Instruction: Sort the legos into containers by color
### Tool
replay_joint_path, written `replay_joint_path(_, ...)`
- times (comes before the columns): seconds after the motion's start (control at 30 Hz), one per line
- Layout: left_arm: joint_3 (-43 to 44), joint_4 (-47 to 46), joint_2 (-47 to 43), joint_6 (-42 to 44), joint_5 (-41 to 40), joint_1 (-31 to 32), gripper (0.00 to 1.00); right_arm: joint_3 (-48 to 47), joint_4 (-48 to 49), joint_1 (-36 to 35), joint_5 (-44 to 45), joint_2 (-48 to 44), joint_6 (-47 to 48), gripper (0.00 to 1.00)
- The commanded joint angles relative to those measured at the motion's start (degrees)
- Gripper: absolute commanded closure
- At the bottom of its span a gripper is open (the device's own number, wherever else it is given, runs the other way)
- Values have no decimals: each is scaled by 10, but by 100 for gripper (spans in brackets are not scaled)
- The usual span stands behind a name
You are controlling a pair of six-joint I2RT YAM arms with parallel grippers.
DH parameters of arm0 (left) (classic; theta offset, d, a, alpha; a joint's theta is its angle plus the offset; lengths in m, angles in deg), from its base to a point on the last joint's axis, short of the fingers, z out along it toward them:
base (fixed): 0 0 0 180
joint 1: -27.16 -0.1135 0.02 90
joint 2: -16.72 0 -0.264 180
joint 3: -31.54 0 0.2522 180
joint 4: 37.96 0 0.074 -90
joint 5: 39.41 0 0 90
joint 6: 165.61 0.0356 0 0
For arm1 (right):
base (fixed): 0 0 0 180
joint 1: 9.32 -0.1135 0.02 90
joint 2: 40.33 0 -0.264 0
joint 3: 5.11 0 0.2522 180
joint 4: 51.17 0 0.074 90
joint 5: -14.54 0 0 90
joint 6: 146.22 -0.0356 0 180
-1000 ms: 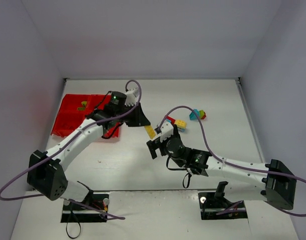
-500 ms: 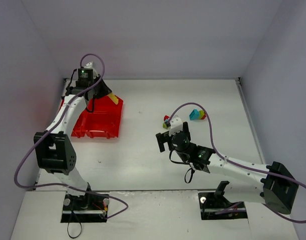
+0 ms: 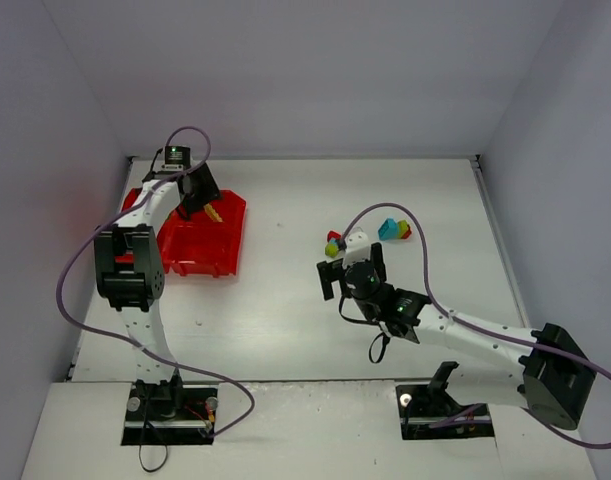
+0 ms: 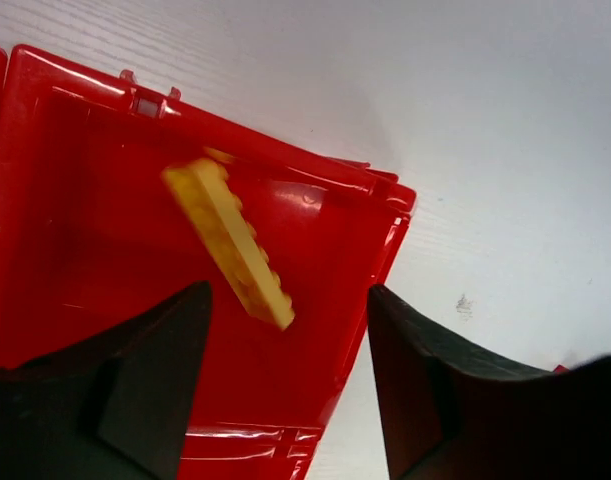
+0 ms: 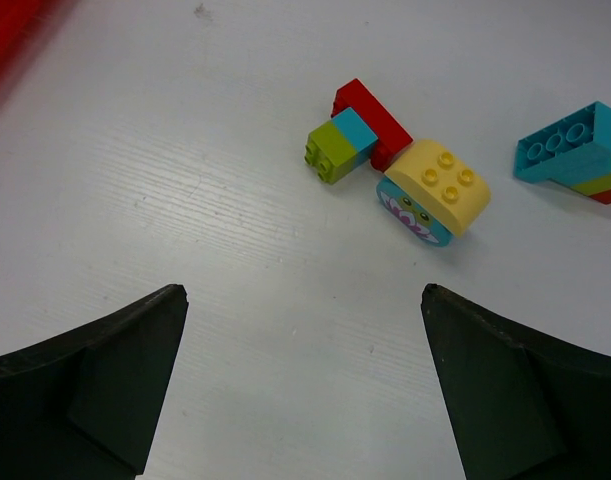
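The yellow brick (image 4: 230, 245), gripped a moment ago, is now let go by the left hand (image 4: 285, 335), seen parted above the far right compartment of the red tray (image 4: 45, 200), while other legos (image 5: 385, 150) are left on the tabletop (image 5: 185, 200) below the wide-open right hand (image 5: 300, 340).

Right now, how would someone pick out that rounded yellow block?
On the white table, right of the red tray, a small cluster of bricks lies just beyond the open right gripper. Your block sits beside a red brick and alone has a rounded yellow top with four studs over a teal printed face.
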Motion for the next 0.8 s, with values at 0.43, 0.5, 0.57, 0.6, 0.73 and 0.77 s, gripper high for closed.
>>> replay_joint_path(0.43,-21,35,-288,53,-22,65,29,-102,-75,156,-16,121,-101,2)
replay_joint_path(0.5,-54,44,-321,69,-37,101,29,-114,-75,164,-22,140,-90,4)
replay_joint_path(0.57,-87,54,-364,90,-37,124,29,-123,-75,172,-26,150,-65,8)
replay_joint_path(0.6,-101,56,-378,99,-33,140,29,-128,-75,174,-35,161,-56,11)
replay_joint_path(0.73,-173,56,-448,125,-2,156,29,-164,-75,180,-68,188,28,14)
replay_joint_path(0.77,-188,50,-458,131,0,157,29,-171,-75,182,-74,199,44,13)
